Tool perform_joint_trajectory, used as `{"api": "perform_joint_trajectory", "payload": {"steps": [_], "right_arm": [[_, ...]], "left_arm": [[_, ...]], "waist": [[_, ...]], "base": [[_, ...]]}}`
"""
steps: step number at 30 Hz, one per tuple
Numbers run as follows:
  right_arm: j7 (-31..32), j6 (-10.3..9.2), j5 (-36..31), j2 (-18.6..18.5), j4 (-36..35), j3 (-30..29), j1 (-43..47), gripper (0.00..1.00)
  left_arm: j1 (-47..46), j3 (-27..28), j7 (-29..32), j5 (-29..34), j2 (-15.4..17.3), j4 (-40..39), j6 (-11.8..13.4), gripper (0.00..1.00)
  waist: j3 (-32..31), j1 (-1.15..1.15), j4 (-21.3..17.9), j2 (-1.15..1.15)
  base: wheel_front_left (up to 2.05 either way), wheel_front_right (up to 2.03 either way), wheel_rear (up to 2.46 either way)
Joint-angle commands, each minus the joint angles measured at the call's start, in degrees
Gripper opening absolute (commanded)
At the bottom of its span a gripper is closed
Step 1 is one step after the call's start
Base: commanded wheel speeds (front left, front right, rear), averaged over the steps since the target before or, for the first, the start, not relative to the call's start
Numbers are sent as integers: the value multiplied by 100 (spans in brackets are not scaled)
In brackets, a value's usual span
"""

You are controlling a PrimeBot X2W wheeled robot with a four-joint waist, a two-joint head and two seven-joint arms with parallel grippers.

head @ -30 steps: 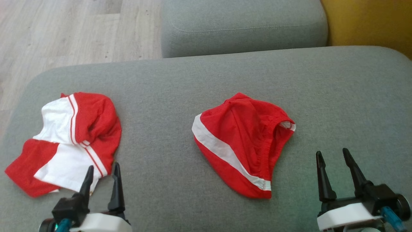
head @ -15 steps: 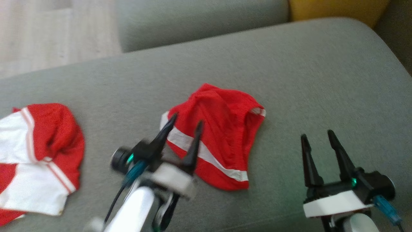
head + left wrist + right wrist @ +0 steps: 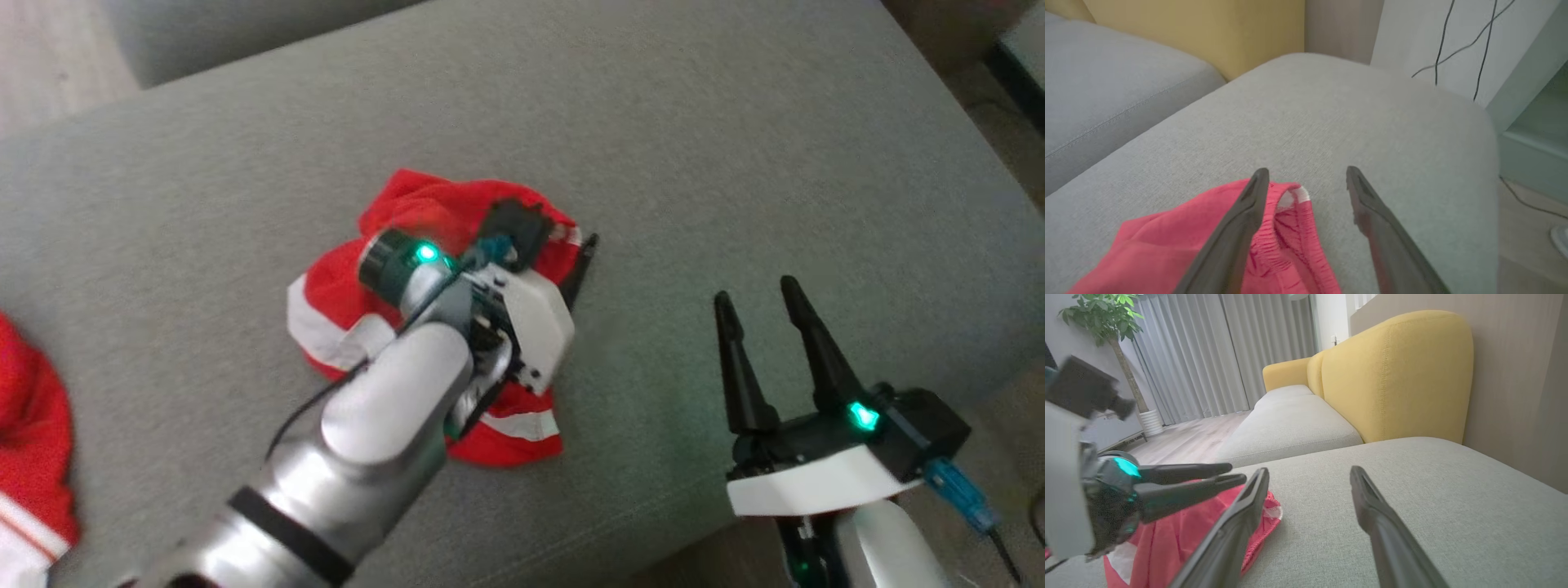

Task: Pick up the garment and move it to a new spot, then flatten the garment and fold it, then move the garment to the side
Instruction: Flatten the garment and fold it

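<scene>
The garment (image 3: pixel 335 286) is a crumpled red piece with a white stripe, lying on the grey sofa cushion (image 3: pixel 735 163). My left gripper (image 3: pixel 575 249) hovers over its right edge, fingers pointing right, and the forearm covers much of the cloth. In the left wrist view the left gripper (image 3: pixel 1307 170) is open, its left finger (image 3: pixel 1249 212) lying across the garment (image 3: pixel 1167 232) at the elastic hem, its right finger over bare cushion. My right gripper (image 3: pixel 755 290) stands open to the right of the garment, holding nothing. The right wrist view has the left gripper (image 3: pixel 1235 473) above the garment (image 3: pixel 1167 539).
A second red and white garment (image 3: pixel 28 425) lies at the far left of the cushion. Another grey cushion (image 3: pixel 204 24) sits behind, and a yellow sofa back (image 3: pixel 1396 375) beyond. The cushion's right edge drops to the floor (image 3: pixel 1012 204).
The head camera has swung right and down. My left arm has moved from the lower left, across the garment, to its right edge. The right gripper has stayed open.
</scene>
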Motion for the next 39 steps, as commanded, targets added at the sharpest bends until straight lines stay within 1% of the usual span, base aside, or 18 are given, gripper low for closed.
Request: {"api": "perform_joint_trajectory", "payload": {"steps": [1,6,10,11,12,13,14,15,17,20,23,24,26,30,33,35,37,39], "right_arm": [[-61,44,83,-26,-201,220,-250,100],[-61,44,266,-26,-193,479,-299,100],[-61,44,384,-26,-176,571,-283,100],[-61,44,397,-26,-165,591,-280,100],[-61,44,410,-26,-156,605,-273,100],[-61,44,435,-26,-154,620,-265,100],[-61,44,462,-26,-153,640,-266,100],[-61,44,486,-26,-152,648,-268,100],[-61,44,495,-26,-147,637,-277,100],[-61,44,516,-26,-145,604,-274,100],[-61,44,524,-26,-116,563,-243,100],[-61,44,524,-26,-116,563,-243,100],[-61,44,527,-26,-90,552,-215,100],[-61,44,542,-26,-40,562,-191,100],[-61,44,529,-26,-7,558,-174,100],[-61,44,515,-26,4,545,-159,100],[-61,44,504,-26,8,530,-135,100],[-61,44,499,-26,-5,503,-119,100]], "left_arm": [[-513,13,121,-50,24,169,63,100],[-1044,-271,319,-52,24,1246,211,100],[-1289,-502,552,-102,24,1875,134,100],[-1343,-552,562,-75,24,2026,147,100],[-1399,-622,576,-24,24,2182,148,93],[-1426,-673,600,-23,24,2316,105,53],[-1434,-705,622,-41,24,2449,59,35],[-1444,-739,618,-46,24,2567,25,0],[-1482,-803,569,-50,24,2735,-17,0],[-1646,-743,43,-199,24,2614,38,0],[-1867,-633,-589,-433,24,2126,141,0],[-1867,-633,-589,-433,24,2126,141,0],[-2037,-590,-967,-613,24,1762,216,0],[-2371,-555,-1498,-1039,24,1079,308,0],[-2618,-480,-1724,-1350,24,549,356,0],[-2722,-328,-1789,-1606,24,158,334,0],[-2789,-60,-1805,-1662,24,-260,382,0],[-2731,185,-1808,-1519,24,-508,445,0]], "waist": [[201,0,-270,0],[267,0,-564,0],[274,0,-676,0],[260,0,-698,0],[249,0,-710,0],[238,0,-720,0],[220,0,-741,0],[203,0,-757,0],[184,0,-764,0],[136,0,-754,0],[76,0,-707,0],[76,0,-707,0],[26,0,-679,0],[-117,0,-654,0],[-219,0,-650,0],[-280,0,-647,0],[-320,0,-641,0],[-328,0,-617,0]], "base": [[0,0,0],[0,0,0],[0,0,0],[0,0,0],[0,0,0],[0,0,0],[0,0,0],[0,0,0],[0,0,0],[0,0,0],[0,0,0],[0,0,0],[0,0,0],[0,0,0],[0,0,0],[0,0,0],[0,0,0],[0,0,0]]}}
